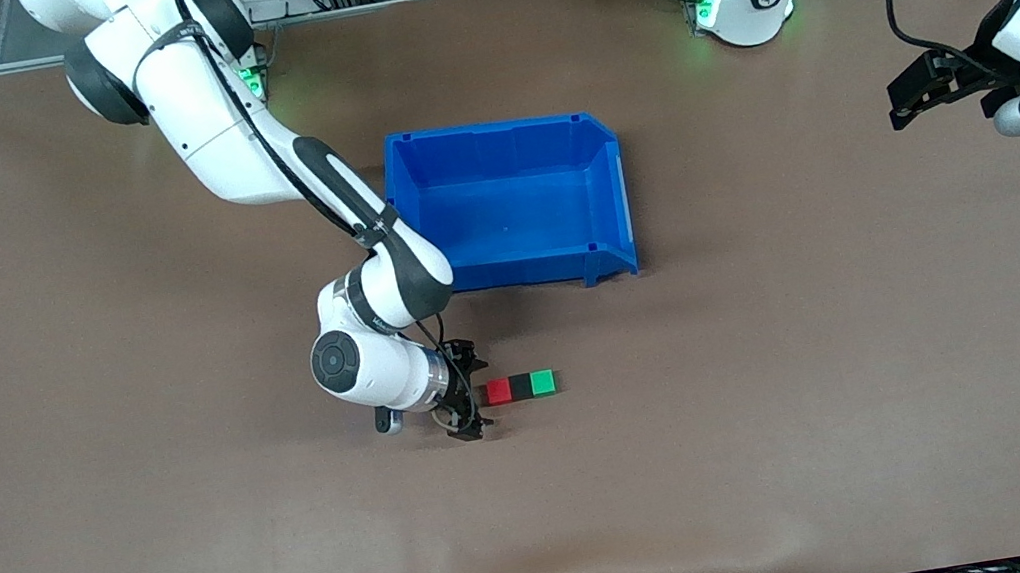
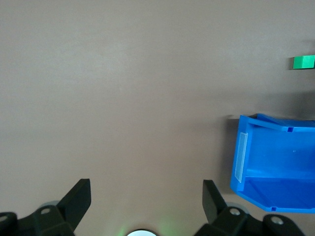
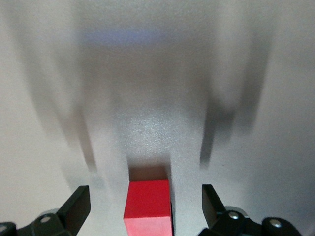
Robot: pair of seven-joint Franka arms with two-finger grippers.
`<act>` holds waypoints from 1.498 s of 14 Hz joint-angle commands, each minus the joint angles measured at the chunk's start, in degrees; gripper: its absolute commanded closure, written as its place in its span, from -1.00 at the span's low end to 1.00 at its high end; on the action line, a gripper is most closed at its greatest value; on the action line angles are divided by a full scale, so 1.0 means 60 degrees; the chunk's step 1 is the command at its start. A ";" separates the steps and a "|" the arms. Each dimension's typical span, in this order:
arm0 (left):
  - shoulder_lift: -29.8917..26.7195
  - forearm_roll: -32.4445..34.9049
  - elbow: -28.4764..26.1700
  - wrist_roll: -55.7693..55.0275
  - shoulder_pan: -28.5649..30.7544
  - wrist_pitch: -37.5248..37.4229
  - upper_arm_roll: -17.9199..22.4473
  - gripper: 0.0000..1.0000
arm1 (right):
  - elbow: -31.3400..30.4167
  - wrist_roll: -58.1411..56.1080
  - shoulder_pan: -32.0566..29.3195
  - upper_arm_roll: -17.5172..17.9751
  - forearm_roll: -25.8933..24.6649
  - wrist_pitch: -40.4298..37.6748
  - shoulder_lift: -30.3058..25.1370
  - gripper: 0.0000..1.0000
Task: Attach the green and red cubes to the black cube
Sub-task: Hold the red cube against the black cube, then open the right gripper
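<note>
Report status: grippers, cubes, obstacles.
Right gripper open beside red cube. Left gripper open, waiting. Red, black cube, green cube joined. Nothing blocking.

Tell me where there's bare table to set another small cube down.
Bare table runs from the cube row, red cube, black cube, green cube, down to the camera edge, and from the blue bin toward the waiting left gripper. It's crowded around the open right gripper beside the red cube.

I see my right arm reaching from its base down toward the middle of the table, bent at the elbow, with the wrist turned sideways and low, and the right gripper (image 1: 468, 389) has its fingers (image 3: 74, 209) spread wide. My left arm waits at its own end, raised, and the left gripper (image 1: 909, 97) is also spread wide.
</note>
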 commanded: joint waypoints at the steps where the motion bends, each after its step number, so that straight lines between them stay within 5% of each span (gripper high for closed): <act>1: 0.0015 0.0066 0.0049 -0.0014 -0.0005 0.0074 -0.0038 -1.00 | 0.0198 0.0159 0.0024 -0.0061 -0.0254 -0.0138 -0.0002 -1.00; 21: 0.0001 0.0066 0.0049 -0.0014 -0.0005 0.0074 -0.0038 -1.00 | 0.0271 0.0042 -0.0415 -0.0076 -0.1118 -0.1368 -0.0588 -1.00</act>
